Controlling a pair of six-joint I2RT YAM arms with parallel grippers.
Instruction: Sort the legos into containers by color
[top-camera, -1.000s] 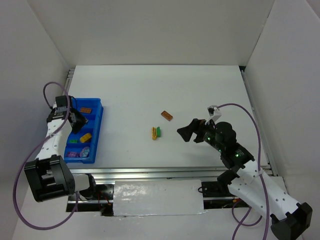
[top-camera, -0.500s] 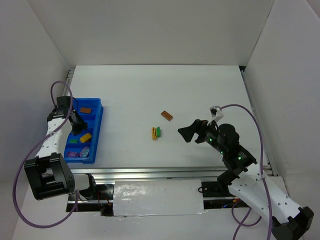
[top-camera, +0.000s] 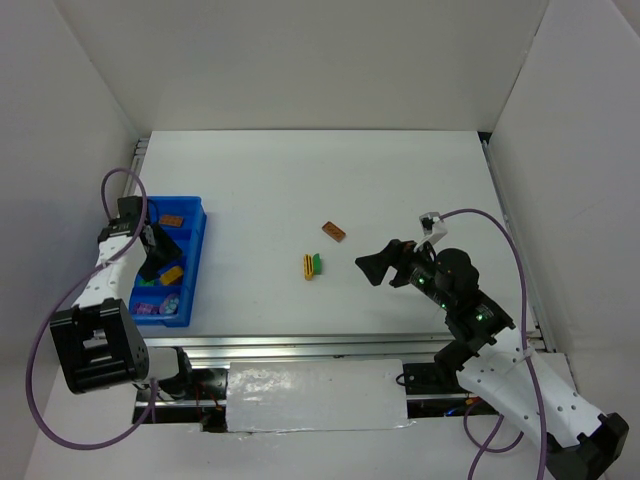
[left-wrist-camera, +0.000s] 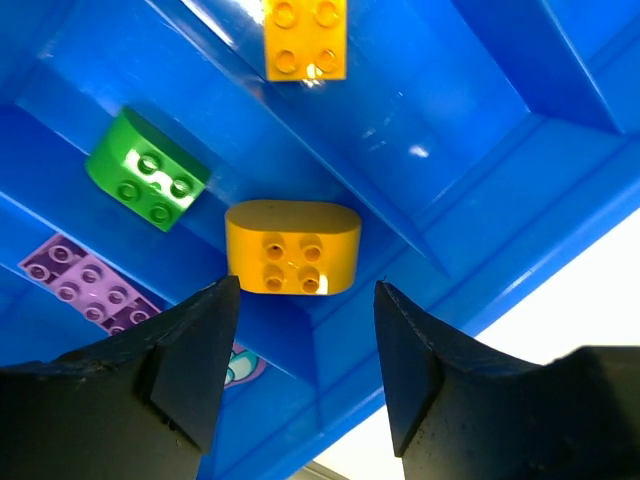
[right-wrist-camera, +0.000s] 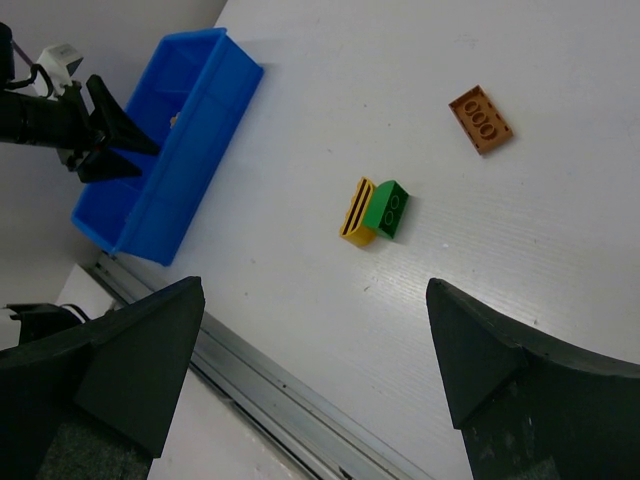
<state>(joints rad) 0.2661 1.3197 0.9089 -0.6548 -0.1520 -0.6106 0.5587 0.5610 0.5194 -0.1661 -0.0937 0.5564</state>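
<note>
The blue tray lies at the left. It holds a brown-orange brick, a yellow brick, a green one and purple ones. My left gripper hovers open and empty over the tray. In the left wrist view the left gripper stands just above the rounded yellow brick, with a green brick and a purple brick to its left. My right gripper is open and empty, right of a yellow brick touching a green brick. A brown-orange brick lies apart.
White walls close in the table on the left, far and right sides. A metal rail runs along the near edge. In the right wrist view the right gripper looks down on the yellow brick, green brick, brown-orange brick and the tray.
My left gripper has shifted a little toward the near end of the tray. My right gripper has stayed in place. The bricks have not moved.
</note>
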